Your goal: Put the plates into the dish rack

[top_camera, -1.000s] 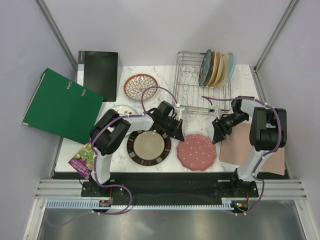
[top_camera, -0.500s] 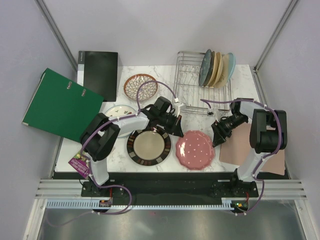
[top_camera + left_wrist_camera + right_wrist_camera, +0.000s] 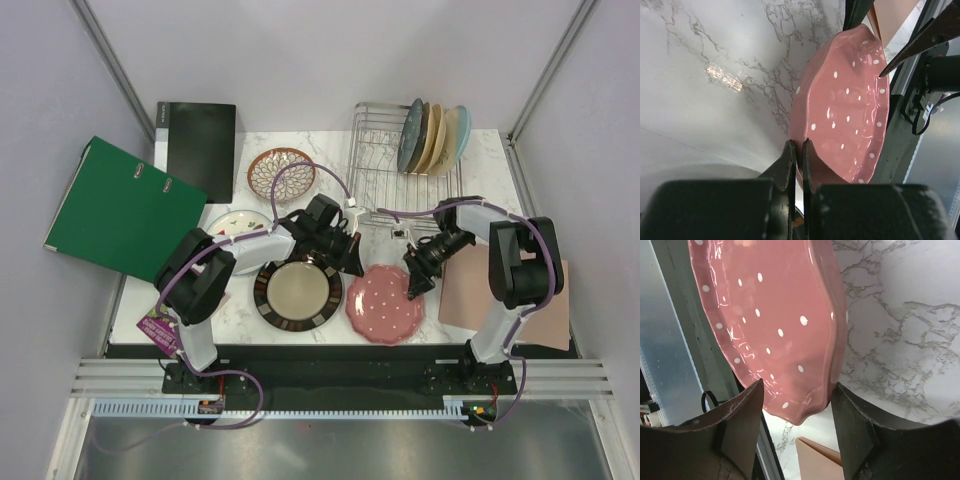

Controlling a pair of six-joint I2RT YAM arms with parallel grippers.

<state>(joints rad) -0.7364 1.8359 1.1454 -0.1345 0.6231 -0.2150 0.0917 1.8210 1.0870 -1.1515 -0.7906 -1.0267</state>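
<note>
The pink plate (image 3: 385, 303) with white dots sits at about 5 o'clock on the marble worktop (image 3: 330, 150), close to the near edge, with its eating face turned up toward the overhead camera. Being round, it has no long axis. The wrist views do not show whether it lies flat or tipped.

The left gripper (image 3: 799, 155) is pressed together on the plate's scalloped rim, pinching it at roughly 11 o'clock. The right gripper (image 3: 796, 390) is spread, with one finger (image 3: 740, 425) on each side of the rim at about 1 o'clock. Whether its pads touch the plate cannot be told.

The dark-rimmed plate (image 3: 298, 293) with a cream centre lies flat just beside the pink one, at its 9 o'clock. The brown lattice plate (image 3: 281, 172) lies at 11 o'clock on the worktop. The white fruit plate (image 3: 238, 222) is partly hidden under the left arm.

The dish rack (image 3: 385, 175) stands at 1 o'clock, well apart from the pink plate, and several plain plates (image 3: 432, 135) stand on edge at its far right end. A pinkish-tan board (image 3: 500, 290) lies at 3 o'clock.
</note>
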